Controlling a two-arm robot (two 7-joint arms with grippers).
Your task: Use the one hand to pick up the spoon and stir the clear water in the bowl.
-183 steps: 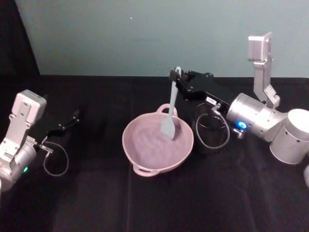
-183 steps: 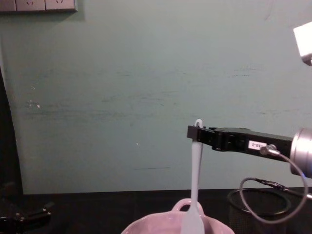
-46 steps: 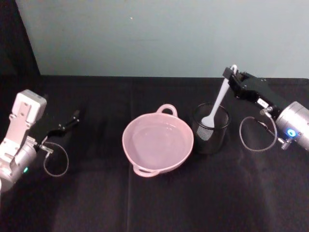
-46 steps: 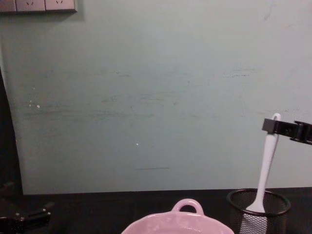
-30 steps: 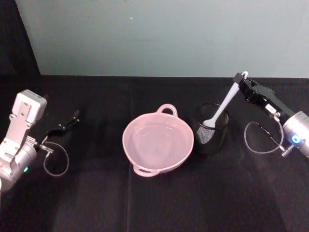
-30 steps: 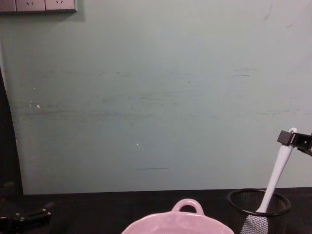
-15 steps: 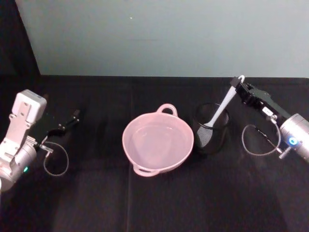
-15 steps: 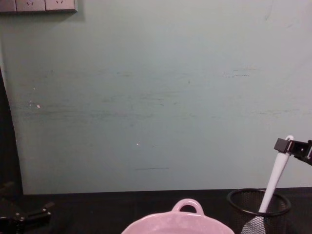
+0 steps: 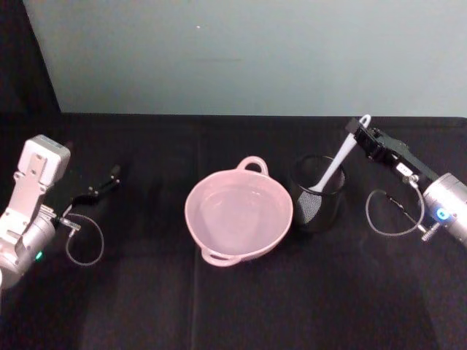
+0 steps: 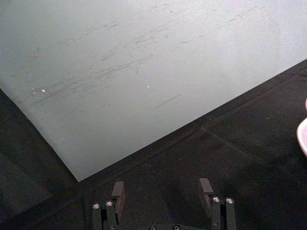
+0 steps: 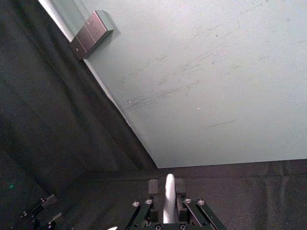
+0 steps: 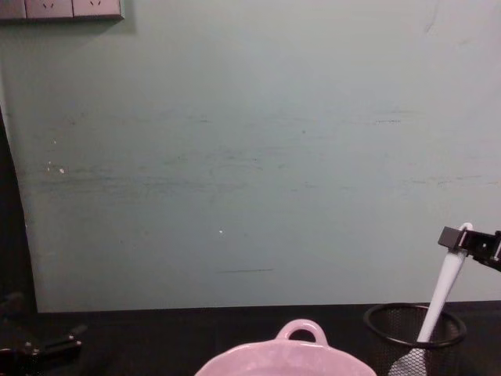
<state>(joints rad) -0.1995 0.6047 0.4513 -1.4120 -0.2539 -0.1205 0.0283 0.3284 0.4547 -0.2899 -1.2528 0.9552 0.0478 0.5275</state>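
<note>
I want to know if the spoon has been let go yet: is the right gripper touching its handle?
Touching. In the right wrist view the right gripper has its fingers starting to open, one still against the spoon handle; the head view shows the blade inside the mesh cup.

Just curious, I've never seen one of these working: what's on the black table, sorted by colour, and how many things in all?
Pink: 1, glossy round bowl
White: 1, plastic spoon
Black: 1, wire-mesh cup with the spoon in it
Total: 3
</note>
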